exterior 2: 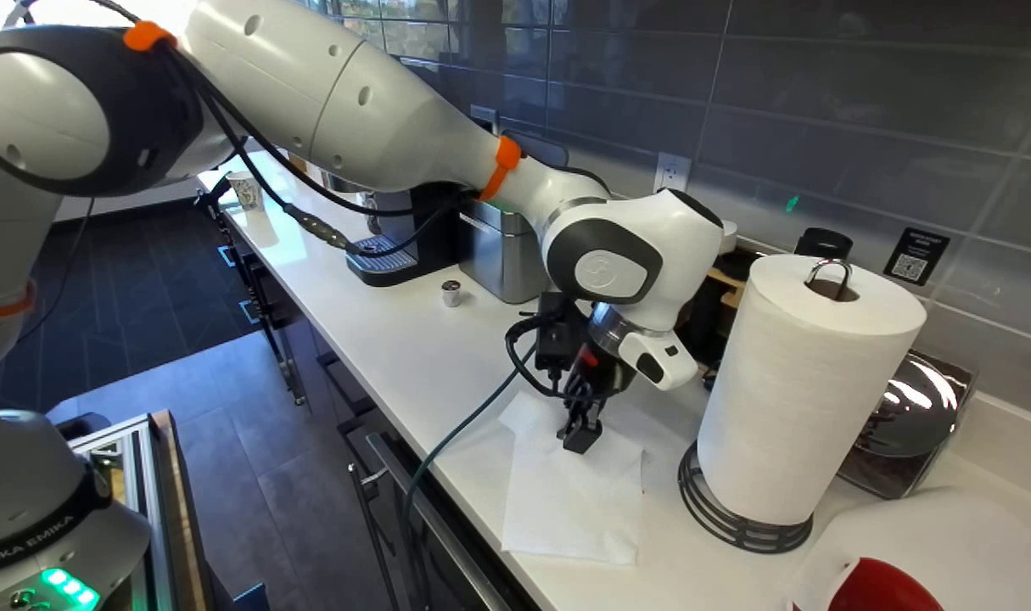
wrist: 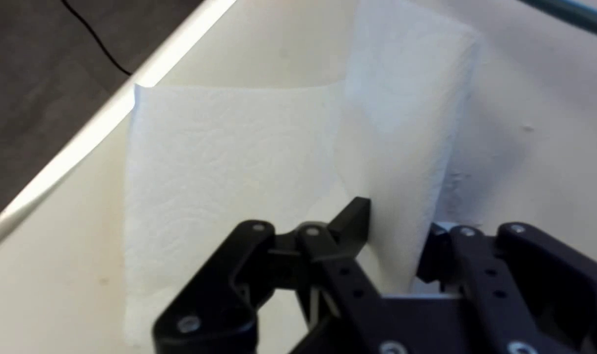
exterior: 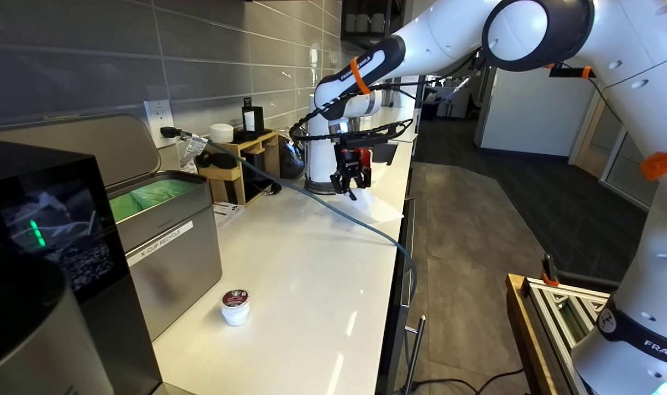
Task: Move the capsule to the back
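Grey flooring (exterior: 465, 230) is flanking the bench (exterior: 300, 258), tool (wrist: 390, 239) standing ajar. Low in an exterior view, capsule (exterior: 235, 309) lettering is blurring

A white counter (exterior: 311, 296), tiled wall (exterior: 86, 82), coffee machine (exterior: 53, 230) and "K-CUP RECYCLE" bin (exterior: 179, 274) make this a kitchen.

The sheet (exterior 2: 574, 509) beneath the gripper (wrist: 394, 241) is paper, matt and embossed. The counter (exterior: 306, 274) under both is smooth and glossy. The bin (exterior: 179, 280), well apart from the gripper, appears metal, satin-finished.
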Robot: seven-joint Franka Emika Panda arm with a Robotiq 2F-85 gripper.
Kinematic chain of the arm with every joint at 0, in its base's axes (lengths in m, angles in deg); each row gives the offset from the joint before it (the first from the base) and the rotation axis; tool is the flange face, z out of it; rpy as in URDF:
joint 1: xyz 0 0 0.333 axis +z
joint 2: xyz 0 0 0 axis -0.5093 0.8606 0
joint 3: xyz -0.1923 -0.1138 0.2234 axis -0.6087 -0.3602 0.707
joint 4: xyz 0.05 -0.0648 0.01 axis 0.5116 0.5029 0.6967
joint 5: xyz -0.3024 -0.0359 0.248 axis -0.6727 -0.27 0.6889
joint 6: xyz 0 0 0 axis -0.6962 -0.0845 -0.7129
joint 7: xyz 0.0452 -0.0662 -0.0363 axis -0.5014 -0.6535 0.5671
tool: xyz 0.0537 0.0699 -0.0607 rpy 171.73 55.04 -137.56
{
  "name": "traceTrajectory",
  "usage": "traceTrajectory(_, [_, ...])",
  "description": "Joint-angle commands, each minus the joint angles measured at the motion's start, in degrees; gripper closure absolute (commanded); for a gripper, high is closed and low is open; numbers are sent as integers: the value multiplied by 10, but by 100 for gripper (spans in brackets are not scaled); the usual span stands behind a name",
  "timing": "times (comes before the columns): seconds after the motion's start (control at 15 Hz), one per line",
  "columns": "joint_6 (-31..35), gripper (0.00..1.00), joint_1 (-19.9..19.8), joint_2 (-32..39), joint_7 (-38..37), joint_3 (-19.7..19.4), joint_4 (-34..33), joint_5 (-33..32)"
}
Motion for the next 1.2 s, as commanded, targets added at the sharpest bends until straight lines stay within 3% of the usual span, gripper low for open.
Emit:
traceTrajectory(0.0, [20,97,18,-31,-21,-27,36,-73])
traceTrajectory(0.4, [25,97,10,10,64,1,1,-115])
traceTrajectory(0.87, [115,97,17,66,134,6,-20,-184])
traceTrajectory(1.13, [128,97,18,50,179,25,-2,-183])
